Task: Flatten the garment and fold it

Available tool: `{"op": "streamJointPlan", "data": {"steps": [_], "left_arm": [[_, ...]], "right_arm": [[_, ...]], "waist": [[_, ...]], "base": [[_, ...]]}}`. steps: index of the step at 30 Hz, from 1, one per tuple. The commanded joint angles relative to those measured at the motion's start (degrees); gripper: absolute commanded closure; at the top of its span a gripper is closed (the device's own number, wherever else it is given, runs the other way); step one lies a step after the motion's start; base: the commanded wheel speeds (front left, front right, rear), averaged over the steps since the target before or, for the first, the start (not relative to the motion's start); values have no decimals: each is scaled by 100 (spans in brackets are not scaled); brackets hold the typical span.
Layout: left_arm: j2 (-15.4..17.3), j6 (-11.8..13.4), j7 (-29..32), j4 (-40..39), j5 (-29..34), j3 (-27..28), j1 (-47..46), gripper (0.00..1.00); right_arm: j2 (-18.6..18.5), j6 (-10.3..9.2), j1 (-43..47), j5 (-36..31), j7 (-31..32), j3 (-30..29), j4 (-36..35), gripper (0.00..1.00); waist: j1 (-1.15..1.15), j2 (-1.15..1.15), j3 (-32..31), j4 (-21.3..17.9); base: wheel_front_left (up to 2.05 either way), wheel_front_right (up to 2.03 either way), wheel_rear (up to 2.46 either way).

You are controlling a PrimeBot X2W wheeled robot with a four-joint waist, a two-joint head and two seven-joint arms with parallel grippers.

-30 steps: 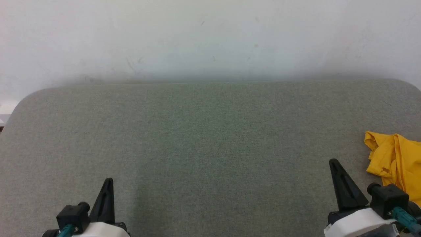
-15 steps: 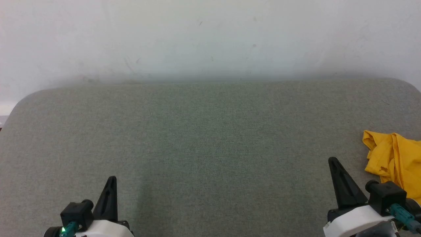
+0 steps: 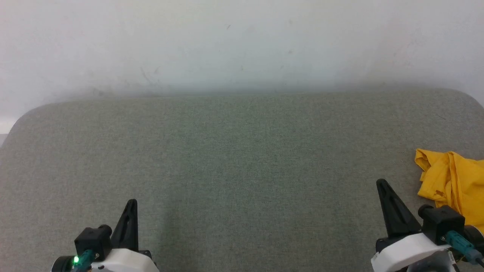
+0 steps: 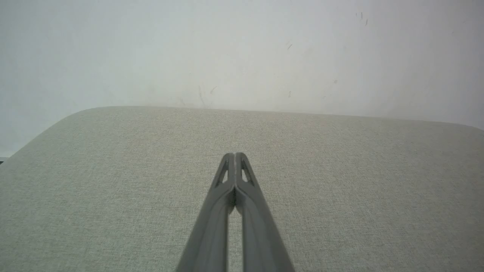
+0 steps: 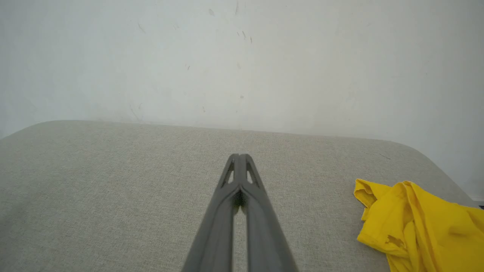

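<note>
Pressed together and clamped on nothing, on both sides: left gripper low by the worktop's front edge toward the left corner, right gripper by the same edge toward the right. Heaped and wrinkled at the worktop's right edge, near the right gripper but apart from its fingers, partly cut off in the head view: the garment, untouched, not yet flattened.

Probably best now: part the right jaws first, reach for the nearest loose corner, pinch a single layer, then drag toward the bare middle before spreading with both arms. Likely bunching if grabbed mid-heap.
</note>
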Motion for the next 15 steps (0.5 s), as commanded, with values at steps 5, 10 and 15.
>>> {"op": "streamJointPlan", "data": {"steps": [5, 10, 15], "left_arm": [[-45, 29, 69, -84, 101, -6, -117, 100], [-70, 37, 127, -127, 159, -6, -136, 100], [-96, 44, 186, -171, 219, -7, -154, 100]], "right_arm": [[9, -2, -136, -77, 39, -9, 39, 100], [11, -2, -169, -103, 56, -10, 62, 100], [12, -2, -203, -129, 72, -11, 84, 100]], "waist": [[0, 0, 0, -13], [0, 0, 1, -27], [0, 0, 1, -41]], "base": [[0, 0, 0], [0, 0, 0], [0, 0, 0]]}}
